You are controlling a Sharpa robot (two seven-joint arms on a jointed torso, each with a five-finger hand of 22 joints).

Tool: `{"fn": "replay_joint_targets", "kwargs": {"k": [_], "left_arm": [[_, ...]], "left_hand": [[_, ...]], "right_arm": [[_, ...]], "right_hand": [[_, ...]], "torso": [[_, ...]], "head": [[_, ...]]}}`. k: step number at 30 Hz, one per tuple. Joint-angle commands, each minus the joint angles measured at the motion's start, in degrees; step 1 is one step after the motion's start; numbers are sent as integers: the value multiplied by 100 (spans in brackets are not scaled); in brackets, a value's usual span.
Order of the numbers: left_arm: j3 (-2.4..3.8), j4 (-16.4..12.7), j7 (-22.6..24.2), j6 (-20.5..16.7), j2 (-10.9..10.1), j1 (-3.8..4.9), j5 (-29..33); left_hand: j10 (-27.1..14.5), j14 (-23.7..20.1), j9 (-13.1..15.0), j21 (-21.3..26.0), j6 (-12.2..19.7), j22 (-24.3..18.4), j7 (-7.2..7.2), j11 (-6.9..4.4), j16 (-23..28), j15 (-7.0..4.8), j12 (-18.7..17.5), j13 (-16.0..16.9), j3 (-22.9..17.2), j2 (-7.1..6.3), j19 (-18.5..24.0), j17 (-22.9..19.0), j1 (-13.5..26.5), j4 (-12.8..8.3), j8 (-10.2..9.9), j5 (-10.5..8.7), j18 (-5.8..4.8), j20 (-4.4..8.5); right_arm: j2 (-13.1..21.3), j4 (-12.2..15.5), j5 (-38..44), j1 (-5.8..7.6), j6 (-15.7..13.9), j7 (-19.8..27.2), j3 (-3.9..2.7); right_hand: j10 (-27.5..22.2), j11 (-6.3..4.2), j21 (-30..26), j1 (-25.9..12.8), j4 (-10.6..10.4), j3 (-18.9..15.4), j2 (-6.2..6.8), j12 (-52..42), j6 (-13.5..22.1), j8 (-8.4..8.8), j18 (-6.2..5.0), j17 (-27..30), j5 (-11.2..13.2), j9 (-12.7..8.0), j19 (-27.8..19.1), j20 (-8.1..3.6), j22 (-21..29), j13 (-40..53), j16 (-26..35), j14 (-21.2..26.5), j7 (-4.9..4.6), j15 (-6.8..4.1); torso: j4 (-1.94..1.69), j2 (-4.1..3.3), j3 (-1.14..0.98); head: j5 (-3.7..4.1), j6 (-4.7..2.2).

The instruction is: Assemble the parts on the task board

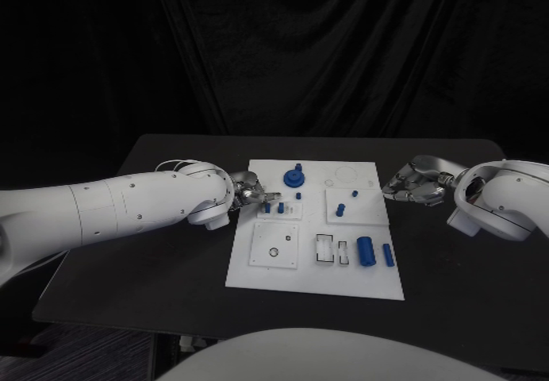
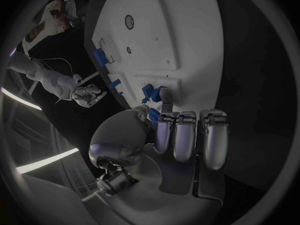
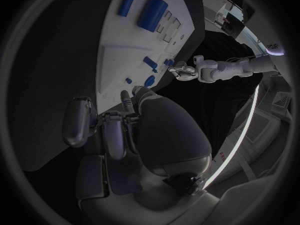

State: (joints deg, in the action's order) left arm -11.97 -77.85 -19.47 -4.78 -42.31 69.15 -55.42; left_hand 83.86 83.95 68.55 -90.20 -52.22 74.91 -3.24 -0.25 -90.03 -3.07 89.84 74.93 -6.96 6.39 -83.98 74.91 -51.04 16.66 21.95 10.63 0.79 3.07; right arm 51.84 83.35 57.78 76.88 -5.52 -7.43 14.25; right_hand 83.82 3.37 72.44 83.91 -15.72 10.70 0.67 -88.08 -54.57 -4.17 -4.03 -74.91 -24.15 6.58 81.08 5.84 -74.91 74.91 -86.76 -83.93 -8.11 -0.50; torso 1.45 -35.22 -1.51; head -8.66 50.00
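Observation:
The white task board (image 1: 258,266) lies in the middle of the table. A blue knob (image 1: 294,175) stands near its far edge, and two small blue pegs (image 1: 274,208) stand by its left edge. My left hand (image 1: 254,194) is at that edge. One of its fingers (image 2: 165,97) stretches out beside a peg (image 2: 149,91), with the thumb close on the other side; whether it pinches the peg is unclear. My right hand (image 1: 414,182) hovers at the board's right edge with its fingers (image 3: 106,130) curled and nothing in them. A thick blue cylinder (image 1: 365,249) and a slim one (image 1: 388,254) lie at the near right.
More small blue pegs (image 1: 341,209) stand near the board's middle right. A square plate with a round hole (image 1: 274,240) and narrow slots (image 1: 332,249) take up the board's near half. The black table (image 1: 171,262) surrounds the board, with dark curtains behind.

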Motion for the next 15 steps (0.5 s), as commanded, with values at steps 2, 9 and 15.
{"fn": "replay_joint_targets", "kwargs": {"k": [2,9,15], "left_arm": [[-13,12,-103,57,-1,-32,13],[-13,-3,-151,130,-11,-32,13],[-13,-15,-158,175,-14,-32,13]], "left_hand": [[614,605,34,20,75,1509,8,-25,3,1,16,1507,24,-40,-602,1509,-213,-13,15,208,-79,25],[614,605,74,20,162,1509,6,-25,3,1,16,1507,-73,-199,-602,1509,-764,-102,-3,677,-79,27],[614,605,80,20,186,1509,11,-30,3,-1,16,1507,-168,-311,-602,1509,-1031,-159,-17,858,-79,28]], "right_arm": [[11,10,26,-14,56,-114,-5],[8,11,26,-14,67,-123,-5],[1,9,26,-14,70,-127,-5]], "right_hand": [[243,33,-24,74,4,29,-2,27,-13,19,-31,-1016,-31,-8,-49,9,-925,1136,24,-398,-21,26],[243,33,-24,74,4,29,-2,27,-13,19,-31,-1016,-31,-8,-49,9,-925,1136,24,-398,-21,26],[243,33,-24,74,4,29,-2,27,-13,19,-31,-1016,-31,-8,-49,9,-925,1136,24,-398,-21,26]], "torso": [[2,-1,1],[1,-1,0],[0,-1,0]], "head": [[-7,0],[-17,0],[-13,0]]}}
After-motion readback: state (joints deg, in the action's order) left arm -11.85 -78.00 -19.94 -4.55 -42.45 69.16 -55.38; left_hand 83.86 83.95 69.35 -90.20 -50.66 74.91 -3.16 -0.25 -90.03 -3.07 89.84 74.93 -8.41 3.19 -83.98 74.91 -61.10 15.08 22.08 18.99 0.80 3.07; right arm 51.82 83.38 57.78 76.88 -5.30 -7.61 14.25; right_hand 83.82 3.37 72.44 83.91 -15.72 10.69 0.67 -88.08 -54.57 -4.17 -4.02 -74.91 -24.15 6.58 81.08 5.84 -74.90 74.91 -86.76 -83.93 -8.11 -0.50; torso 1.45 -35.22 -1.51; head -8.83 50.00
